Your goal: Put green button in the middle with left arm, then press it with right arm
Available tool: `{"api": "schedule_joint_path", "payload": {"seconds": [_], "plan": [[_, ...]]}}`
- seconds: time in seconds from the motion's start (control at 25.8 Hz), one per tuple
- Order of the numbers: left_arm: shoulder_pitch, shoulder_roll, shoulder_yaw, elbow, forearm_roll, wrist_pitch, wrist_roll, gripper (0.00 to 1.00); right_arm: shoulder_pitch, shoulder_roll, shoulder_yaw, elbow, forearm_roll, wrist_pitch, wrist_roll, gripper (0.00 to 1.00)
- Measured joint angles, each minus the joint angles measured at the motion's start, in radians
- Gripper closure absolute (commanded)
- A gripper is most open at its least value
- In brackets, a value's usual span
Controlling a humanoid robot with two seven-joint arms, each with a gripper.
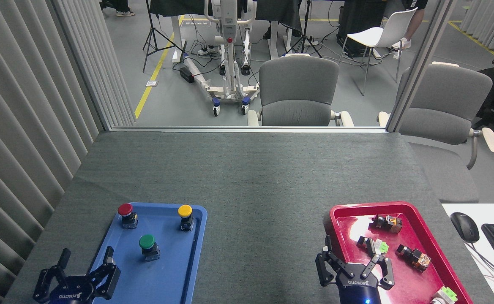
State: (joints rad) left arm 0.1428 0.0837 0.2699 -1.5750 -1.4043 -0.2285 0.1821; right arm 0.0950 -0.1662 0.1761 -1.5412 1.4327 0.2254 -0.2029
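On the near left of the bench (247,177) sits a blue tray (173,274), and the green button (148,245) stands upright in it, close to its middle. A red button (126,214) and a yellow button (185,216) stand farther back in the same tray, apart from each other.

No step looks done yet. The left claw (87,266) is open and holds nothing, near the tray's near left edge. It should come down over the green cap, grip the black base from two sides, and lift straight up so it does not bump the other buttons. Then it should set the button on the bare grey middle (263,236) between the trays.

The right claw (354,261) is open too, over the red tray's (339,213) near left rim. That tray holds small switches (413,257), lying scattered.
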Motion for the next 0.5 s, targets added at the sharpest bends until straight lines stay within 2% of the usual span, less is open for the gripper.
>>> {"api": "schedule_joint_path", "payload": {"seconds": [0.5], "plan": [[0.006, 0.006, 0.001, 0.000, 0.037, -0.006, 0.034, 0.00, 0.000, -0.001, -0.001, 0.001, 0.000, 0.002, 0.001, 0.00]]}}
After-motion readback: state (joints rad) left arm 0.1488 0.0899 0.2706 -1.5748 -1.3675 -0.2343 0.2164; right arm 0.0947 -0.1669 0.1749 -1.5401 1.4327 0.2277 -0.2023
